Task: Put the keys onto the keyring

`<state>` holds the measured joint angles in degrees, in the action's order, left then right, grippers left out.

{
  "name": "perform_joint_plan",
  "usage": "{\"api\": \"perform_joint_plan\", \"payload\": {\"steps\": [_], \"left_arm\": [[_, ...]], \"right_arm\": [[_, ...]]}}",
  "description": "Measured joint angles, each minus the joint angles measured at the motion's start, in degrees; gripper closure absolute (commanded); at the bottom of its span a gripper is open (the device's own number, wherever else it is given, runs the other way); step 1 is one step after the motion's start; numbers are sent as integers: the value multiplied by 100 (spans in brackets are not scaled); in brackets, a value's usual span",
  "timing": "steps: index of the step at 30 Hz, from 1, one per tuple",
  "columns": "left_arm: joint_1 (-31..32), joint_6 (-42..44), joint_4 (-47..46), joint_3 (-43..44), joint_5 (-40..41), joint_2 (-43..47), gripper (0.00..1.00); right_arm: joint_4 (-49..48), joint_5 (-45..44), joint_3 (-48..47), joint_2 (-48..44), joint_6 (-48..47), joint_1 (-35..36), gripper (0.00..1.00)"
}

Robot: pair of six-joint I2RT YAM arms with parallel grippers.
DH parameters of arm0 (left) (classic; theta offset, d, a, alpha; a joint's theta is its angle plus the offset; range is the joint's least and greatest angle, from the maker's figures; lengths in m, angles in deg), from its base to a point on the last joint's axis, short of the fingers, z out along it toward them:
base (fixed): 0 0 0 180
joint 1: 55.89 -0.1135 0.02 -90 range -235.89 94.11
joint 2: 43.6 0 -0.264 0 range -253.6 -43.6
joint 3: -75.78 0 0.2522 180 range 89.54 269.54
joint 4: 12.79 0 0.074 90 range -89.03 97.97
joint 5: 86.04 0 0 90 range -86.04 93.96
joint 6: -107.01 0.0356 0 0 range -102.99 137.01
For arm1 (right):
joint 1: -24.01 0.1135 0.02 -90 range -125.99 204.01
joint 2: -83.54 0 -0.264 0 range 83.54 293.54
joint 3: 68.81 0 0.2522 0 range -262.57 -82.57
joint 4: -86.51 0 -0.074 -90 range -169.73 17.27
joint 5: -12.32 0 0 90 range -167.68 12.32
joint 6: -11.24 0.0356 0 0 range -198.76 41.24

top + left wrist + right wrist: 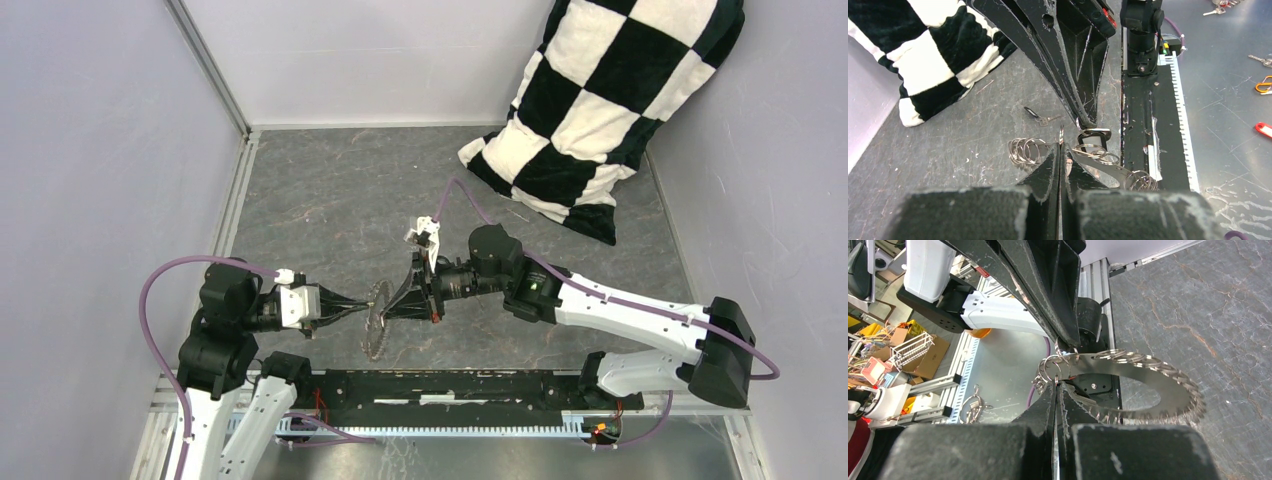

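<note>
The keyring [377, 320], a flat metal ring hung with small split rings, stands on edge between both grippers. My left gripper [362, 310] is shut on its rim; the left wrist view shows the closed tips [1061, 147] with the band [1108, 167] running out on both sides. My right gripper [388, 308] is shut on a thin silvery piece at the ring's rim [1057, 385]. In the left wrist view a black-headed key [1095, 136] lies on the table beyond the tips. A second key [1037, 116] lies loose on the table. The keyring [1153, 385] takes up part of the right wrist view.
A black-and-white checked pillow [600, 110] leans in the far right corner. A black rail [450, 388] runs along the table's near edge. Grey walls close the left, back and right sides. More keys and coloured tags [1263, 129] lie on a surface beyond the rail.
</note>
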<state>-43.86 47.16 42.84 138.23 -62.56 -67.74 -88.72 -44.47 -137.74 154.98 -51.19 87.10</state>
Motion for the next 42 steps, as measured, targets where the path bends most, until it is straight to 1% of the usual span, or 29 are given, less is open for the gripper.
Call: {"api": "perform_joint_plan", "payload": {"steps": [11, 35, 42], "left_arm": [[0, 0, -7, -28, 0, 15, 98], [0, 2, -20, -98, 20, 133, 98], [0, 188, 229, -96, 26, 0, 98]], "right_arm": [[4, 15, -195, 188, -2, 0, 100], [70, -90, -201, 225, 33, -107, 100], [48, -87, -201, 249, 87, -129, 100]]}}
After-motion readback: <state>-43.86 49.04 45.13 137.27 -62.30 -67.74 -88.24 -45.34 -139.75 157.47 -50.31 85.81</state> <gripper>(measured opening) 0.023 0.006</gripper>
